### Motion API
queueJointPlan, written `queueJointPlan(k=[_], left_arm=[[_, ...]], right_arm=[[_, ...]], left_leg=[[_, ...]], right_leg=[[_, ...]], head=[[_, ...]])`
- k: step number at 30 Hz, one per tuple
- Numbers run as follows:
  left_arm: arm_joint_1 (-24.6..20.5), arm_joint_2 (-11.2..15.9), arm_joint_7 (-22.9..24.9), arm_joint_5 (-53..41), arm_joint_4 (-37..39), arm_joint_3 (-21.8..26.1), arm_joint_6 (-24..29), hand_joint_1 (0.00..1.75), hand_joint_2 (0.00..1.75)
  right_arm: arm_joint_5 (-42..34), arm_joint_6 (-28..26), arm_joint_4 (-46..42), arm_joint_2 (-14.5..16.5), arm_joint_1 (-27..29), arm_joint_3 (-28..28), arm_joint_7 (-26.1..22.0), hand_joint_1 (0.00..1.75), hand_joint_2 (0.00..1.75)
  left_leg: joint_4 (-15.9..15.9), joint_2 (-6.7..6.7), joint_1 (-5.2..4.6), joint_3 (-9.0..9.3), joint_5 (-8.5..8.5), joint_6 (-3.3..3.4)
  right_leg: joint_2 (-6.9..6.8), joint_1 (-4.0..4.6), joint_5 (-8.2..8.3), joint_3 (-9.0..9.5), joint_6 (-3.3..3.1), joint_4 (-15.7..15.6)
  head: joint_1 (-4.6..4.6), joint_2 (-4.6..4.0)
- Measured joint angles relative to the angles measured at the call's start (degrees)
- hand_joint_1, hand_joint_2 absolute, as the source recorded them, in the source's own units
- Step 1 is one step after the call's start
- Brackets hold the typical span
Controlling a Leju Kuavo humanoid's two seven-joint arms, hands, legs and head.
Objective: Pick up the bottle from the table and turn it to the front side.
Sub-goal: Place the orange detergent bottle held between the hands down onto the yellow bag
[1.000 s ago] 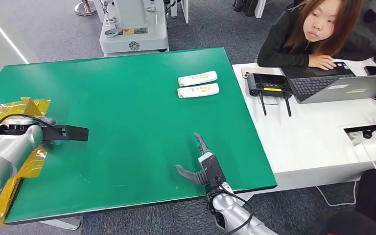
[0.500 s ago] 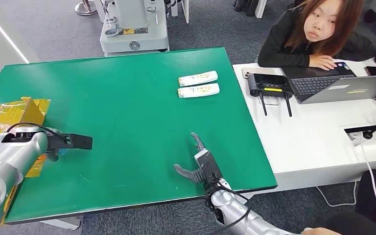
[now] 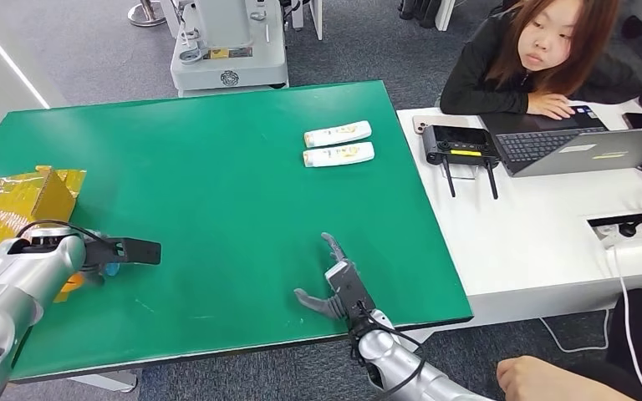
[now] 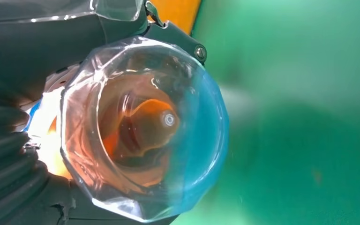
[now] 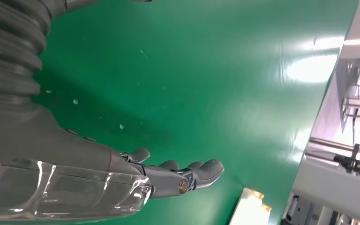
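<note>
Two hands of mine show in the head view, both low over the green table [image 3: 217,167]. At the near left edge my left hand [image 3: 100,255] is wrapped around a bottle [image 3: 110,269]; from here little of it shows past my wrist beyond a bit of blue. Just left of that hand lies a yellow box [image 3: 17,200]. Near the table's near edge, right of the middle, my right hand [image 3: 338,284] holds nothing, its fingers straight and pointing far, its thumb spread out to the left. Two white tubes [image 3: 338,144] lie side by side at the far right of the table, well apart from both hands. At a white desk [image 3: 535,225] to the right a person [image 3: 535,58] sits by a laptop [image 3: 585,149].

From my left wrist, the bottle [image 4: 143,126] is seen end on: a clear plastic cap with an orange nozzle inside and a blue tint on one side, my dark fingers [image 4: 9,159] closed against it.

From my right wrist, my right hand [image 5: 168,176] lies flat and open just above the green surface, touching nothing that I can see.
</note>
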Motion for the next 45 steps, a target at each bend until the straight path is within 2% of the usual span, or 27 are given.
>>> queueJointPlan(k=[10,14,20,26,30,35,39,45], left_arm=[[2.46,0.67,-2.63,-1.11,0.0,0.24,0.72,1.75,1.75],[2.63,0.48,-3.47,-1.2,0.0,0.24,1.28,1.75,1.75],[3.06,0.14,-7.56,-2.82,-0.02,0.24,4.09,1.75,1.75],[3.22,-2.72,-11.24,-5.2,-0.03,0.22,7.3,1.75,1.75],[3.23,-4.74,-11.72,-5.59,-0.04,0.22,7.96,1.75,1.75],[3.29,-5.79,-11.88,-5.72,-0.04,0.22,8.55,1.75,1.75],[3.35,-6.25,-11.81,-5.37,-0.04,0.22,9.13,0.01,1.75],[3.2,-7.09,-10.32,-4.52,-0.04,0.22,8.45,0.0,1.75]], right_arm=[[2.11,-0.77,-2.33,-0.69,2.41,0.73,1.33,0.0,1.75],[5.23,-0.84,-4.85,-1.13,3.87,0.73,3.51,0.0,1.75],[8.46,1.62,-6.31,-1.16,3.78,0.67,5.17,0.0,1.75],[10.16,3.73,-5.88,-1.16,3.07,-0.15,4.2,0.0,1.75],[10.16,4.27,-5.27,-1.16,2.82,-0.76,3.76,0.0,1.75],[10.15,4.34,-4.82,-1.16,2.82,-1.19,3.51,0.0,1.75],[10.15,4.42,-4.55,-1.16,2.83,-1.61,3.11,0.0,1.75],[11.22,3.91,-4.44,-1.16,3.16,-2.34,3.09,0.0,1.75]], left_leg=[[0.0,-0.04,-0.01,0.0,0.0,0.0],[0.0,-0.04,-0.02,0.01,0.0,0.0],[0.0,-0.18,-0.01,0.07,0.07,0.01],[-0.01,-0.46,-0.01,0.07,0.21,0.0],[0.0,-0.41,-0.03,0.07,0.22,0.01],[0.01,-0.39,-0.02,0.07,0.22,0.01],[0.0,-0.4,-0.01,0.07,0.22,0.0],[-0.01,-0.37,-0.01,0.07,0.22,0.0]], right_leg=[[-0.03,0.0,0.0,0.02,0.0,-0.01],[-0.03,-0.01,0.0,0.03,0.0,-0.02],[-0.19,-0.01,0.0,0.09,0.0,-0.01],[-0.46,-0.01,0.02,0.17,0.02,-0.01],[-0.4,-0.02,0.07,0.18,0.05,-0.01],[-0.38,-0.03,0.08,0.15,0.05,-0.02],[-0.39,-0.01,0.07,0.13,0.05,-0.01],[-0.37,-0.01,0.07,0.14,0.05,-0.01]], head=[[0.01,0.0],[0.0,0.0],[0.0,0.0],[0.0,0.0],[0.01,0.0],[0.0,0.0],[-0.01,0.0],[0.01,0.0]])
